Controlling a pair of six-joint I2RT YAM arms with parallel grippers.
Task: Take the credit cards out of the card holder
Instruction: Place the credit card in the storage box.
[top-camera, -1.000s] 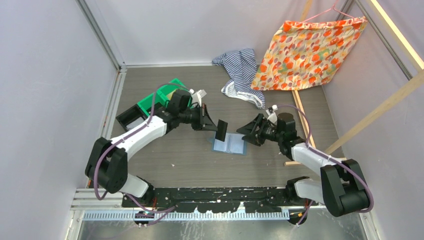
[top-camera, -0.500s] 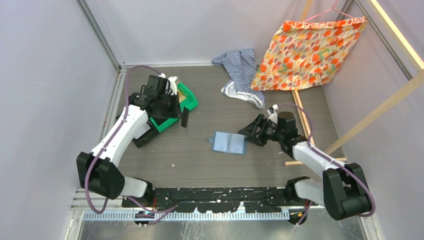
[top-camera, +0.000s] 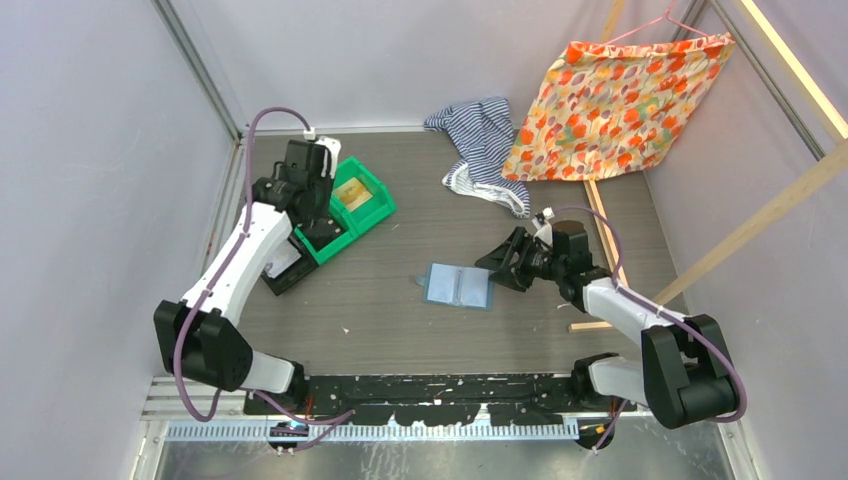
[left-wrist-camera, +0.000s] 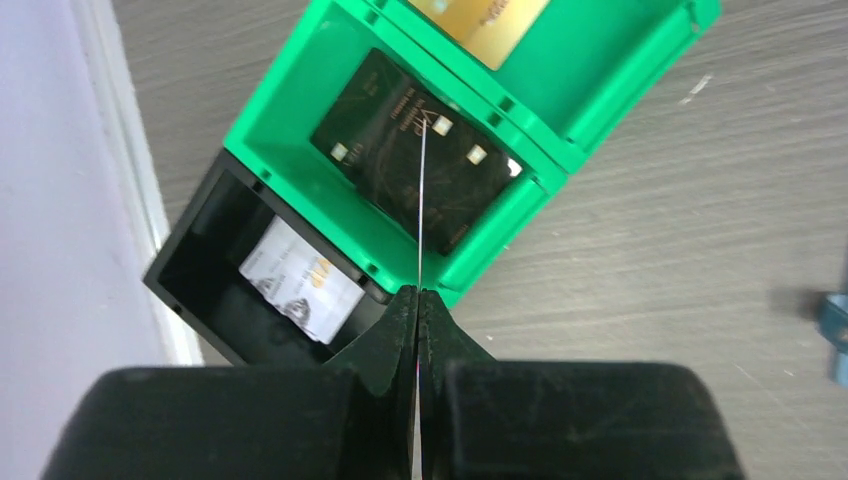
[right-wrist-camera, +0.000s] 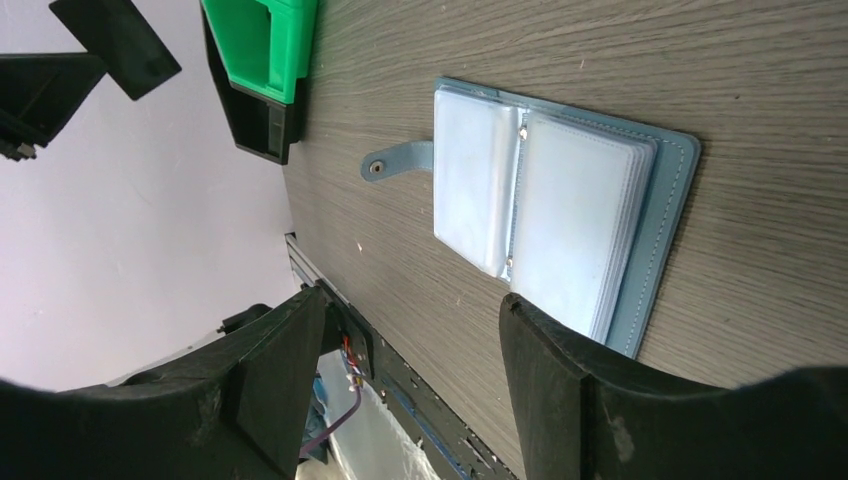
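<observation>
The slate-blue card holder (top-camera: 457, 286) lies open on the table, its clear sleeves facing up (right-wrist-camera: 560, 220). My right gripper (top-camera: 497, 262) hovers just right of it, open and empty (right-wrist-camera: 412, 305). My left gripper (top-camera: 318, 222) is above the near compartment of the green bin (top-camera: 372, 207). It is shut on a thin dark credit card (left-wrist-camera: 422, 200), seen edge-on in the left wrist view and as a black rectangle (right-wrist-camera: 118, 45) in the right wrist view. Another dark card (left-wrist-camera: 380, 140) lies in that compartment below it. A gold card (left-wrist-camera: 480, 25) lies in the far compartment.
A black bin (top-camera: 280, 265) with a white card (left-wrist-camera: 300, 280) sits against the green bin's near left side. A striped cloth (top-camera: 480, 140) lies at the back, and an orange floral cloth (top-camera: 620, 100) hangs from a pink hanger at the back right. A wooden frame (top-camera: 600, 230) stands at the right.
My left arm has swung from the card holder to the back left with the dark card, ending above the green bin. The right gripper has barely moved.
</observation>
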